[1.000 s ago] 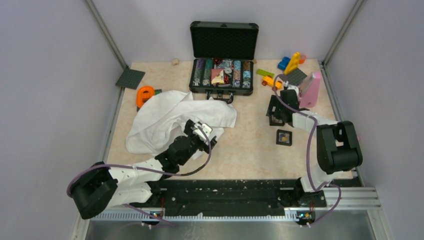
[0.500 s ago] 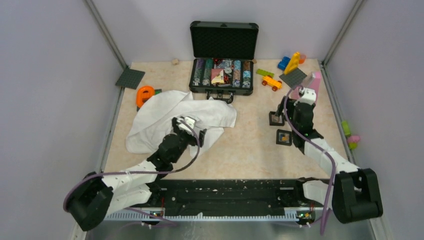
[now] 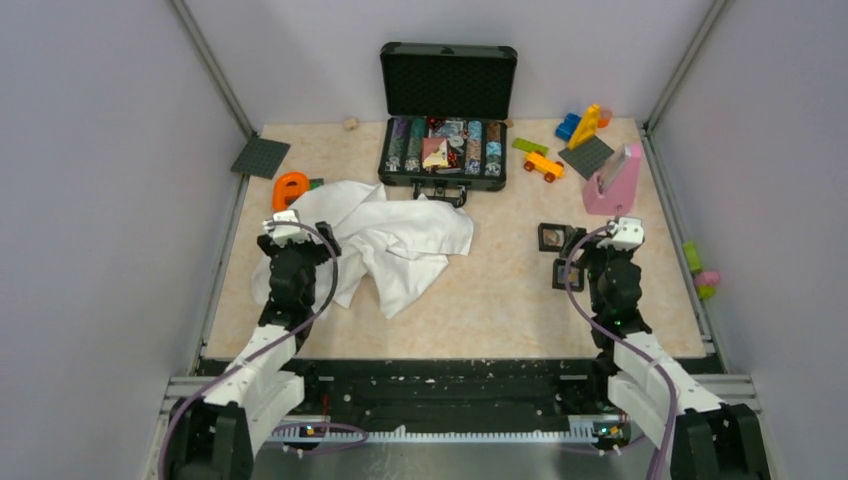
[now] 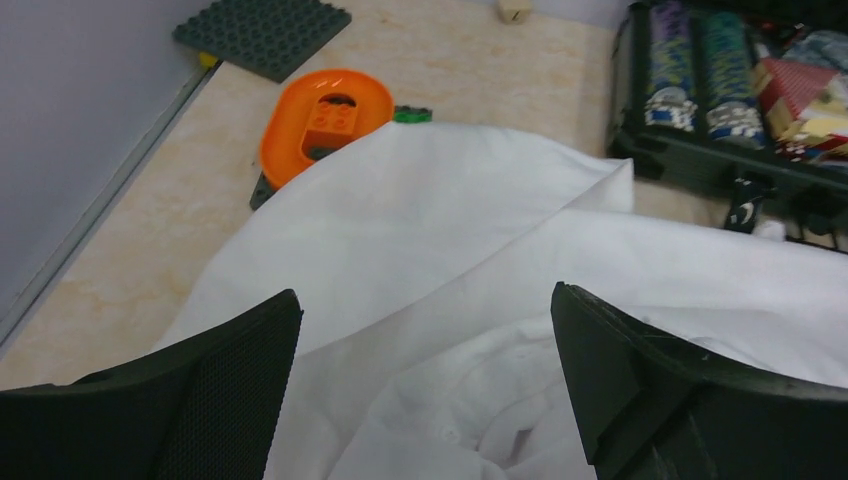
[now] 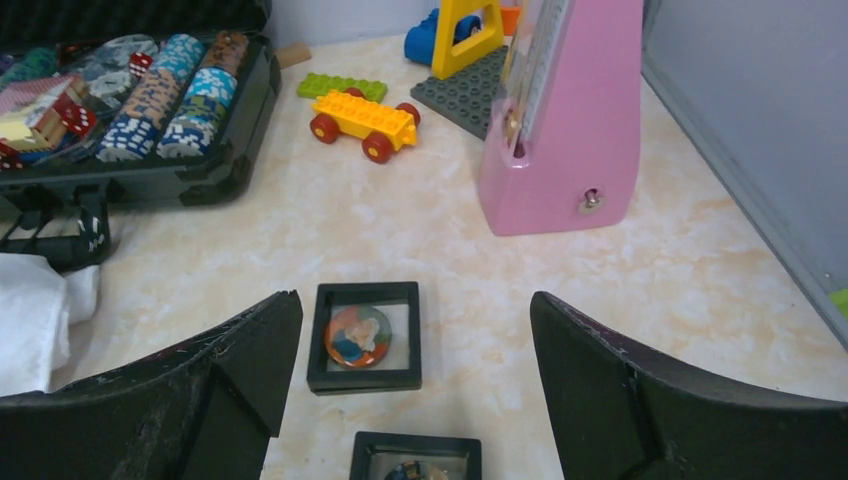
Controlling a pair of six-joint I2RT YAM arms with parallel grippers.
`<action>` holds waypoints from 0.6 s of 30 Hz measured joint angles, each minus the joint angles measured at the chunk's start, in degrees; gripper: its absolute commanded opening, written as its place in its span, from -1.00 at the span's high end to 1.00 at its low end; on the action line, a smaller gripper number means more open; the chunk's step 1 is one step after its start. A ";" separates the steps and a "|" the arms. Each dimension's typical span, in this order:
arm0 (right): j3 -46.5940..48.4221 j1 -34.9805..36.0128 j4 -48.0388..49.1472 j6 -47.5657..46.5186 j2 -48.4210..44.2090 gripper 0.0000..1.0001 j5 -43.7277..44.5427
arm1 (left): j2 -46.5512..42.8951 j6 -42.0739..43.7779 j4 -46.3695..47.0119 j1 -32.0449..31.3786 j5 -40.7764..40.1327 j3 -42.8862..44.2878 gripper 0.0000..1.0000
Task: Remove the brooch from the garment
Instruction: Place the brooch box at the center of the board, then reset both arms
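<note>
since the brooch (image 5: 358,336) looks to be off the white shirt (image 3: 380,235) already, lying as a small round orange-and-pale piece inside a black square frame (image 5: 365,381) right of centre in the top view, the risks left are knocks and snags. the right gripper (image 5: 415,300) hangs wide open and empty well above the table near that frame and a second frame (image 5: 415,440) nearer it; a low swing could shove either one and shift the brooch. the left gripper (image 4: 425,300) is fully open, holding nothing, well above the shirt at centre left; a dip could catch the cloth and drag it.

a second ago the left arm reached across the shirt toward frame centre and the right arm was stretched to the farther frame, covering it. now the left arm has swung left and the right arm has lifted, that frame stands free, and the shirt's lower right fold lies uncovered.
</note>
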 measured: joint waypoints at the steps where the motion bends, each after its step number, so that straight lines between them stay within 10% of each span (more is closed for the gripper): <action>1: -1.09 0.00 1.75 -0.61 -0.04 -0.71 0.31 | 1.60 0.20 0.55 1.14 -0.44 0.00 -0.97; 18: -4.68 -1.51 25.27 -6.62 25.33 -0.72 1.49 | 30.99 6.43 31.10 8.98 0.44 -3.96 -0.91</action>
